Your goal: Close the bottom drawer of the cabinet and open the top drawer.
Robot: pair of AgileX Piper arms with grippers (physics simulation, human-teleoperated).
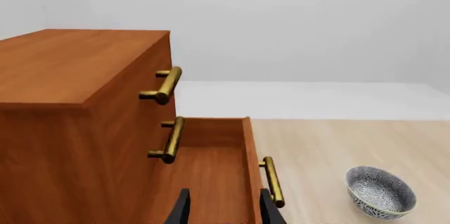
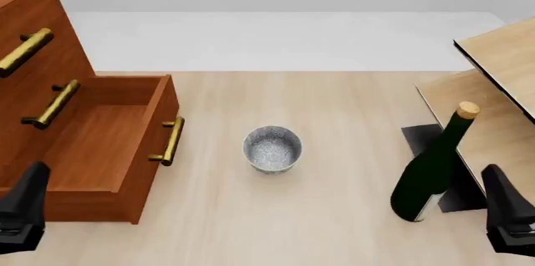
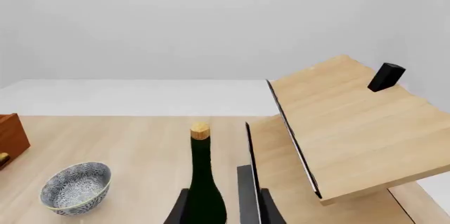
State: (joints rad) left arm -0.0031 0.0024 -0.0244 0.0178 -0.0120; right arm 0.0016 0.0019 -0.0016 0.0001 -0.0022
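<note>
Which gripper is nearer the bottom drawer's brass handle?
Left. The left gripper sits at the near edge of the open bottom drawer, close to its handle; the right gripper is across the table beside the wine bottle.

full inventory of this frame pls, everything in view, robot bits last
cabinet: 1, reddish-brown wood, far left of table
top drawer: 1, brass handle, shut
middle drawer: 1, brass handle, shut
bottom drawer: 1, brass handle, pulled open, looks empty inside
bowl: 1, blue-white patterned, mid table, right of the open drawer
bottle: 1, dark green with cork, upright, in front of the shelf unit
shelf unit: 1, pale wood, far right
small block: 1, black, on top of shelf unit
table: 1, light wood
left claw: 1, black, open, over the open drawer
right claw: 1, black, open, right of the bottle
</note>
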